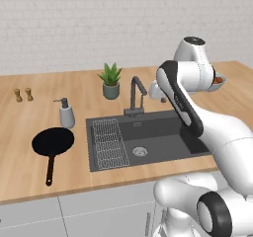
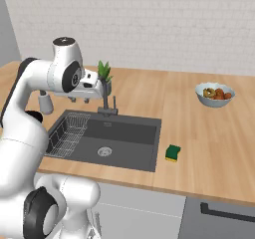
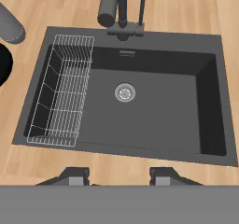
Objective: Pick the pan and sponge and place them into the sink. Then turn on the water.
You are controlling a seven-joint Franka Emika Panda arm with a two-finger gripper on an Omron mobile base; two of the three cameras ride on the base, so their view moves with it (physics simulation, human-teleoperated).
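Wood surface (image 1: 29, 132), left base view: pan (image 1: 53, 142) at 9 o'clock of sink (image 1: 163, 137), handle toward camera.
Right base view: sponge (image 2: 173, 153) just beside sink's 3 o'clock rim.
Hand view: end effector (image 3: 119, 175) above sink, fingers parted, holding nothing.

Hand view looks straight down into the sink (image 3: 154, 120), a dark grey rectangular basin set in a light wooden counter (image 3: 186, 8). Round metal drain (image 3: 125, 93) near basin centre. White wire rack (image 3: 63, 90) occupies the left part of the basin. Dark faucet (image 3: 116, 10) mounted at the far rim, with a thin lever beside it. Grey soap dispenser (image 3: 9, 24) at upper left; black pan (image 3: 3, 64) edge just below it. Gripper (image 3: 119, 176) fingertips stand apart over the near counter edge, nothing between them.
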